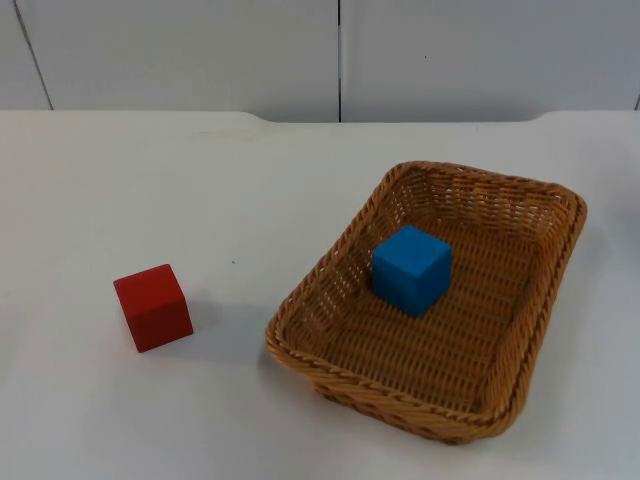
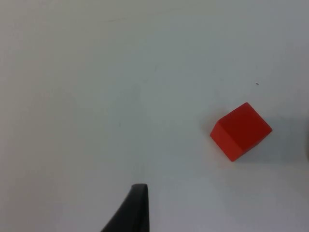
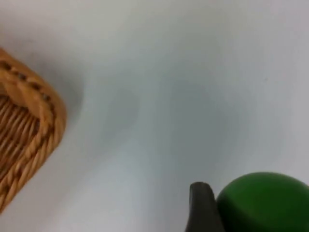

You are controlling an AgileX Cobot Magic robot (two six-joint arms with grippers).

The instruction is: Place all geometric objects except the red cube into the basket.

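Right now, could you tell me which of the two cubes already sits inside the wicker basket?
The blue cube; the red cube lies outside the woven wicker basket.

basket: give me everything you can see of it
The basket is a shallow rectangular tray of tan woven wicker with rounded corners, low sloping walls and a braided rim. It sits flat on the white table, turned at an angle to the table's edge. A blue cube rests inside on the woven floor, nearer the far left wall. A red cube stands apart on the table to its left. One rim corner shows in the right wrist view.
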